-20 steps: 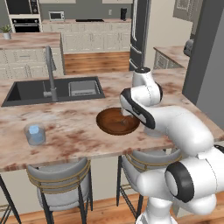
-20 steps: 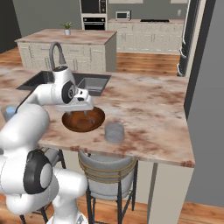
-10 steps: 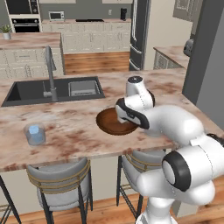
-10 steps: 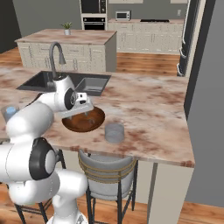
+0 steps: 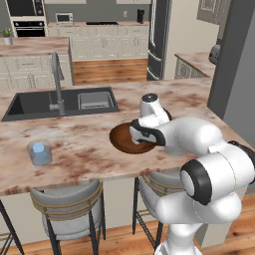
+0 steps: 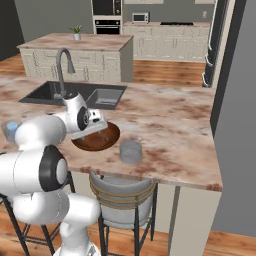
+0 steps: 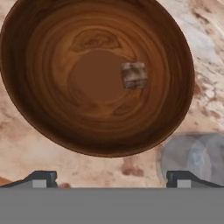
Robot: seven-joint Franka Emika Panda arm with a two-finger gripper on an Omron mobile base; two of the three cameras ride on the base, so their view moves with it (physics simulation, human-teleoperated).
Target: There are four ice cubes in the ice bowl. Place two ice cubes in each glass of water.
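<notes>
The dark wooden ice bowl (image 7: pixel 48 105) fills the hand view, and one small translucent ice cube (image 7: pixel 134 75) lies right of its centre. I see no other cubes in it. My gripper (image 7: pixel 111 179) hangs open just above the bowl's near rim, with nothing between its fingers. One glass of water (image 7: pixel 196 157) stands on the counter beside the bowl, at the lower right of the hand view. The base views show the bowl (image 5: pixel 118 138) (image 6: pixel 113 136) under my gripper (image 5: pixel 137 141) (image 6: pixel 101 132), that glass (image 6: pixel 131 151) to its right and the second glass (image 5: pixel 40 152) far left.
A dark sink (image 5: pixel 60 102) with a tall faucet (image 5: pixel 56 82) lies behind the bowl on the marbled counter (image 6: pixel 170 135). Two bar stools (image 5: pixel 67 206) (image 6: pixel 120 195) stand under the counter's front edge. A kitchen island (image 6: pixel 75 55) stands further back.
My hand has come down from above the bowl to just over its rim, with the arm's elbow rising as the hand lowers. The bowl and glasses have stayed put.
</notes>
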